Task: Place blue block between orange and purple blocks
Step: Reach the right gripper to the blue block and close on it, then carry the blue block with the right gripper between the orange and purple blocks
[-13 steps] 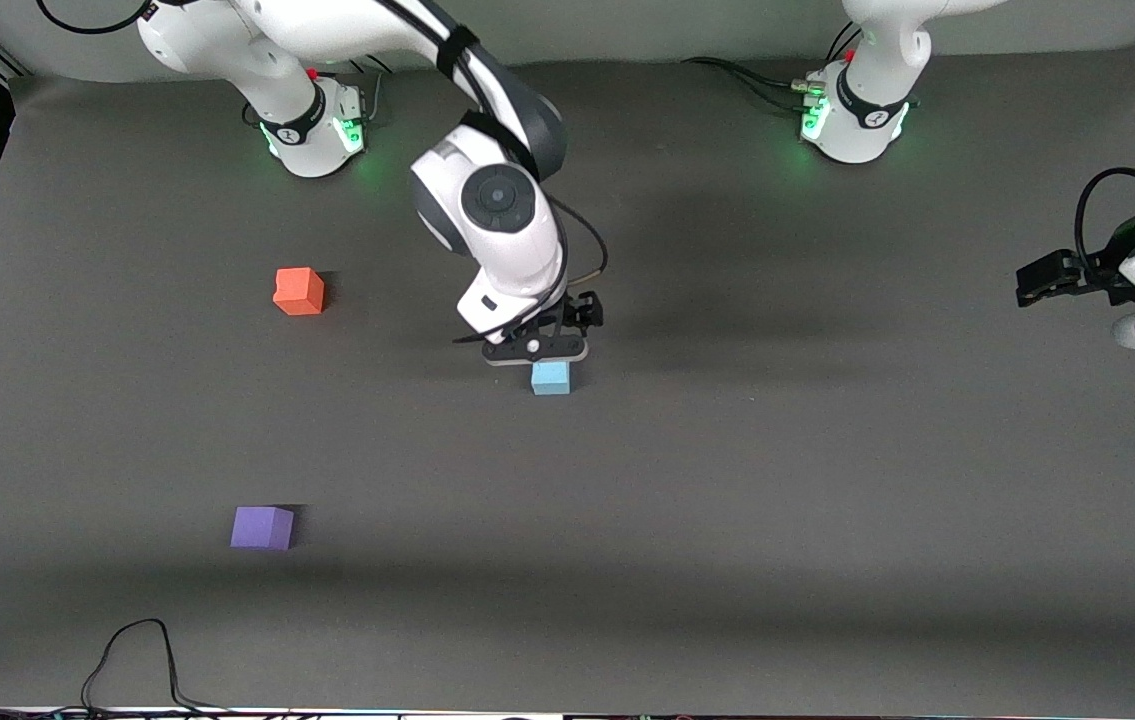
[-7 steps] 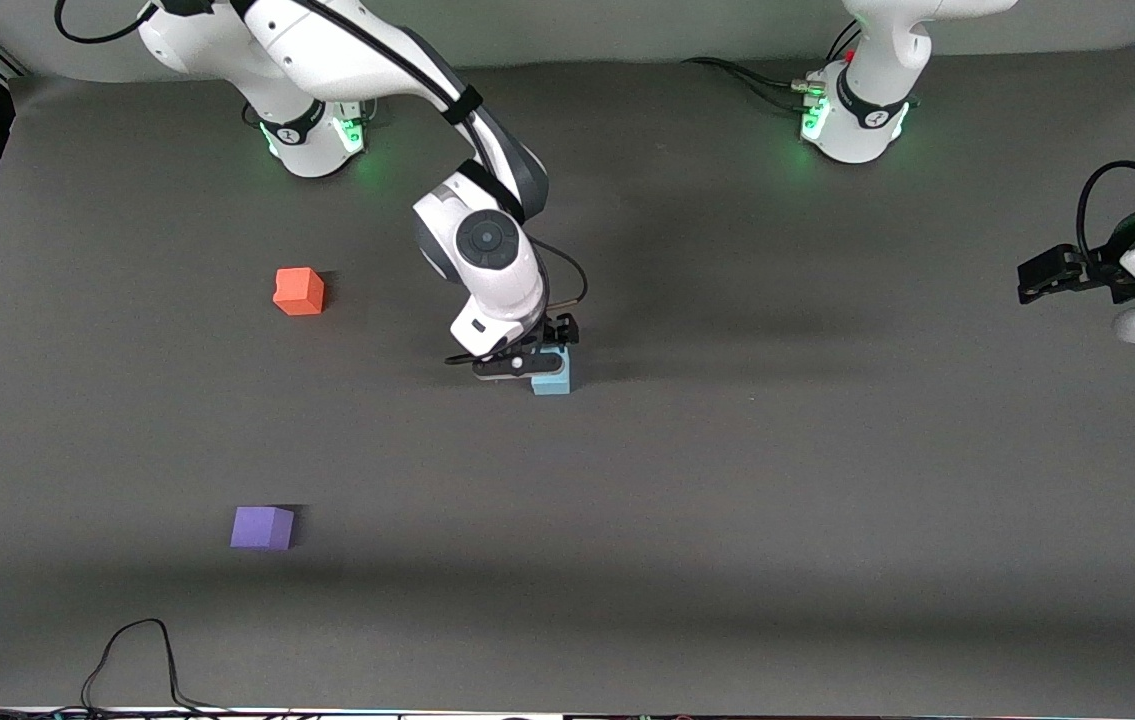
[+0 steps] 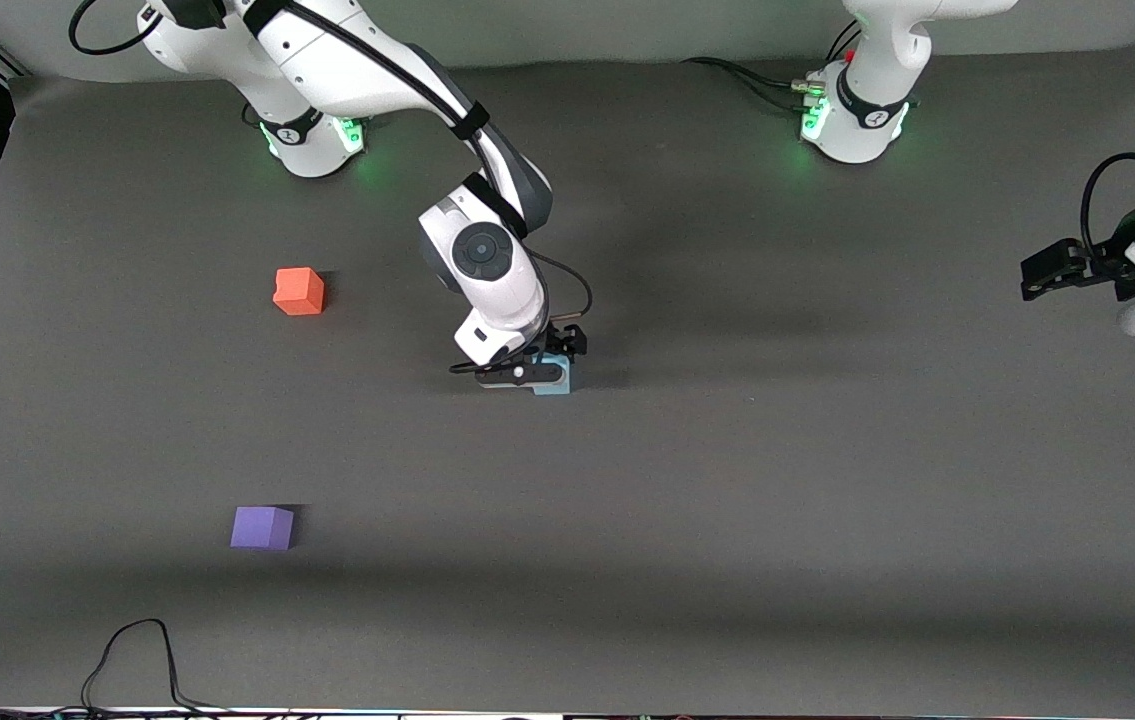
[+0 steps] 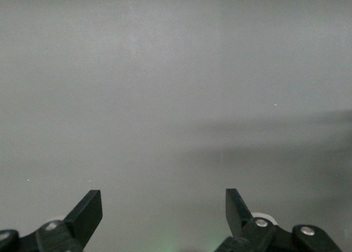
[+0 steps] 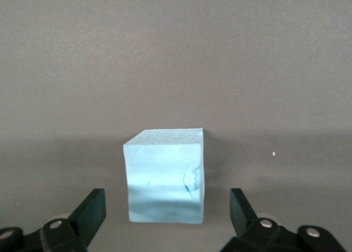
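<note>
grey matting covers the table [image 3: 827, 520] in the front view, and 3 small cubes sit on it. the blue block [image 3: 554, 381] rests on the mat near the middle of the table, partly covered by the right gripper [image 3: 539, 372], which is low over it at the end of the right arm reaching out from its base. the orange block [image 3: 299, 291] lies toward the right arm's end of the table, well apart from the blue block. the purple block [image 3: 262, 527] also lies toward that end, much nearer to the front camera than the orange block. the left gripper [image 3: 1045, 270] hangs over the edge of the table at the left arm's end, where that arm waits. a black cable [image 3: 132, 655] loops on the mat near the table's front edge.

the left wrist view shows the left gripper [image 4: 164, 208] with its 2 fingers [image 4: 88, 211] spread wide and only bare grey surface between them.

the right wrist view shows the right gripper [image 5: 168, 211] spread wide as well, its fingertips [image 5: 91, 208] on either side of the blue block [image 5: 164, 177] with a clear gap on both sides, touching nothing. the block stands square on the mat, with a faint dark scuff on the face toward the camera.
</note>
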Available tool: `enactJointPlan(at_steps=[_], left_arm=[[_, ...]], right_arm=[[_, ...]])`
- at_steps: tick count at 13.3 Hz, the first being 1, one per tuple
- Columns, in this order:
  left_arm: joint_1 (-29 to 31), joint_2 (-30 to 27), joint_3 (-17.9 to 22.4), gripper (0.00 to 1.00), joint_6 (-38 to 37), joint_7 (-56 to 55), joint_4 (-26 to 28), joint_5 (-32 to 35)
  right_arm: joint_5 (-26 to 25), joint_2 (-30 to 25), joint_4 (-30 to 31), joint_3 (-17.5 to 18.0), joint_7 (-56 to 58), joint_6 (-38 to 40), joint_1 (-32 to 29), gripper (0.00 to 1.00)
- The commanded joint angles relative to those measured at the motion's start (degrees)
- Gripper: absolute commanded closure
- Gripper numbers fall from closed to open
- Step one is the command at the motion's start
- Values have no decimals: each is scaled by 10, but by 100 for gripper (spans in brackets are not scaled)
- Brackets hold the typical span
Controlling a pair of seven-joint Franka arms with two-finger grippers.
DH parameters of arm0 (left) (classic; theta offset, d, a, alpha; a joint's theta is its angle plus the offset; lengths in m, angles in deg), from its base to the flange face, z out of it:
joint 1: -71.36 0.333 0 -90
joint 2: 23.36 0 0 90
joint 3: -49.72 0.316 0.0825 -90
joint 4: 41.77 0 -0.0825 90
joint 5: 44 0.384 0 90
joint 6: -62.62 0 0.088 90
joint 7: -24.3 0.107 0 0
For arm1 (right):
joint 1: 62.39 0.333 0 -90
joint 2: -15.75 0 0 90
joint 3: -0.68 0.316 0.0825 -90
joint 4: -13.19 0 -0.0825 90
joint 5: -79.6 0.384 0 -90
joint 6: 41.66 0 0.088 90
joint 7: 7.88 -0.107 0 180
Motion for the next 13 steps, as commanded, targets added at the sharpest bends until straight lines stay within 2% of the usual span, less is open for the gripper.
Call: enactJointPlan(at_steps=[1,3,5,6,7,9,10,13], left_arm=[[-11,-9,7,0,2,9,4,-8],[-8,-9,7,0,3,9,4,-10],[-9,-10,6,0,2,9,4,-11],[-10,-11,6,0,2,9,4,-11],[-10,-11,6,0,2,9,4,-12],[-10,-11,6,0,0,9,4,-14],[-10,-11,6,0,0,9,4,-15],[-11,-11,6,0,2,9,4,-15]], right_arm=[[11,33,-17,-3,-4,-26,8,0],[9,46,-15,-3,-3,-41,8,0],[9,53,-16,-3,-3,-45,8,14],[9,54,-16,-3,-4,-45,8,17],[9,54,-16,-3,-4,-45,8,24],[9,53,-16,-3,-3,-45,8,49],[7,52,-16,-3,-2,-45,8,56],[6,19,-15,-5,4,-21,3,57]])
